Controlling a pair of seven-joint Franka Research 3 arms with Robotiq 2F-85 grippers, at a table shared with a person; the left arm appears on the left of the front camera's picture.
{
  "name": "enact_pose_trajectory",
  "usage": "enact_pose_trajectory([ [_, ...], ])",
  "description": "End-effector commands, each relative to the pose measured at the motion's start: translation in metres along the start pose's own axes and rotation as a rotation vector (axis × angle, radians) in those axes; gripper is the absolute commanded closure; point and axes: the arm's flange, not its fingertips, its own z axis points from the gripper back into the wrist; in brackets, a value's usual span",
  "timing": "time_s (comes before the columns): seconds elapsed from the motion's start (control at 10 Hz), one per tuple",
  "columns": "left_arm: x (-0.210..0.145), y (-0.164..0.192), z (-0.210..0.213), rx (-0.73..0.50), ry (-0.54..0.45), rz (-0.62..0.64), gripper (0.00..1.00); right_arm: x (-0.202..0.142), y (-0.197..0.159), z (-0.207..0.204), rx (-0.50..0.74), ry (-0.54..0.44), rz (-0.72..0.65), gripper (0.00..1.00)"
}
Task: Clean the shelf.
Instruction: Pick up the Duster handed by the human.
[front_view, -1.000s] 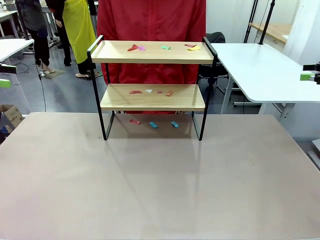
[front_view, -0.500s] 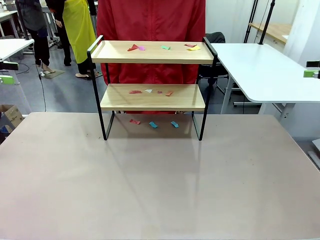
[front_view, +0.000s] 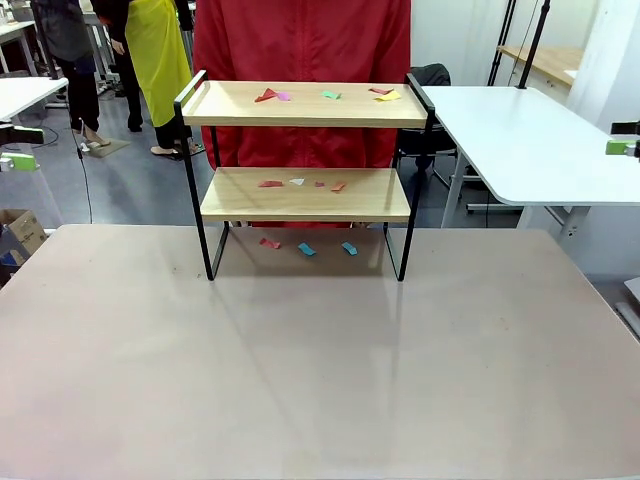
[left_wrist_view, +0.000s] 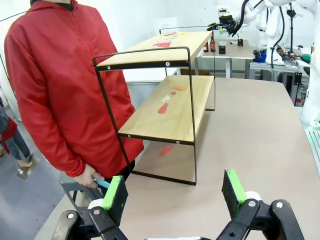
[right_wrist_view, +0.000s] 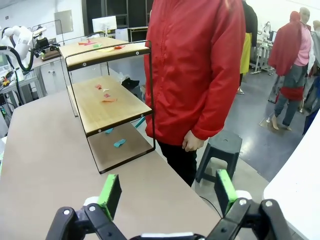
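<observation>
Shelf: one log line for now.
shelf: scraps on both boards | left gripper: open | right gripper: open | person: behind shelf

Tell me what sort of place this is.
Probably a robotics lab or test workspace: a small two-tier wooden shelf with black metal frame staged with coloured paper scraps on a beige table, plain white work tables nearby, and black equipment stands behind.
</observation>
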Motion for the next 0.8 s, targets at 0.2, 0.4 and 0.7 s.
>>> enact_pose_trajectory([
  [0.2, -0.012, 0.012, -0.003, 0.006, -0.039, -0.021, 0.00, -0.015, -0.007, -0.010, 0.031, -0.032, 0.031, 0.00],
  [0.4, -0.015, 0.016, -0.003, 0.004, -0.043, -0.028, 0.00, -0.022, -0.011, -0.016, 0.034, -0.040, 0.021, 0.00],
  [0.7, -0.019, 0.017, -0.004, 0.006, -0.044, -0.056, 0.00, -0.033, -0.016, -0.022, 0.042, -0.055, 0.009, 0.00],
])
